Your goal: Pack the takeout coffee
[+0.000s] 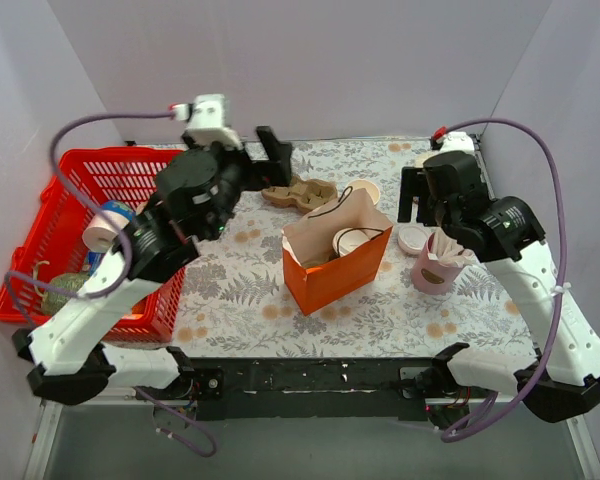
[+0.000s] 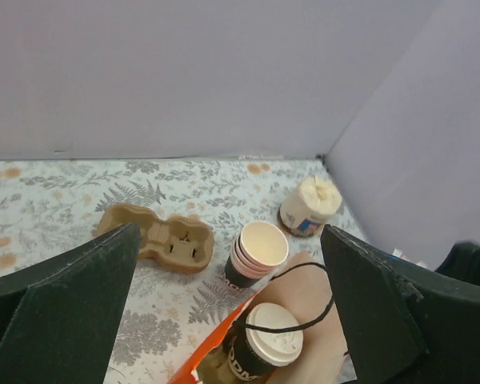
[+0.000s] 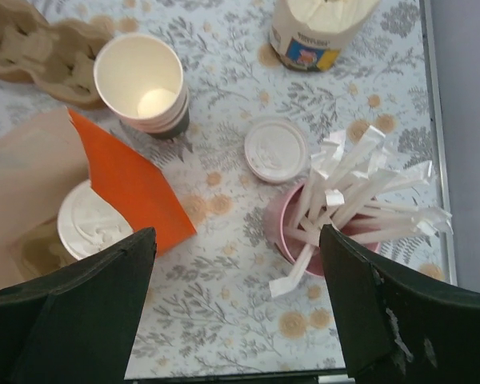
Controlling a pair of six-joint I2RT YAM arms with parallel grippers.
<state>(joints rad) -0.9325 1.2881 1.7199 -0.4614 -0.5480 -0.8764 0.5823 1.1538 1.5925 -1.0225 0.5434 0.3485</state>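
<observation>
1. Coffee cup [image 2: 274, 342] stands inside the orange bag [image 1: 330, 275] at mid-table. The bag wall hides its lower body, so only the round white plastic lid and a dark printed side show.
2. Left gripper [image 1: 276, 160]: jaws wide apart and empty, up over the far part of the table near the cardboard carrier [image 2: 156, 238].
3. Right gripper [image 1: 416, 196]: jaws apart and empty, above the right side of the table.
4. Red basket [image 1: 40, 235]: plastic lattice, half covered by the left arm. Its contents are hard to make out.
5. The bag is paper, orange outside and brown inside, with a thin black cord handle.
6. The carrier is moulded pulp, lumpy, with round wells.
7. Stack of lidless cups [image 3: 140, 80] is beside the bag, with smooth cream insides.
8. Loose white lid [image 3: 276, 148] lies flat on the floral cloth, next to the pink cup [image 3: 292, 236] of white paper-wrapped sticks, which fan out.
</observation>
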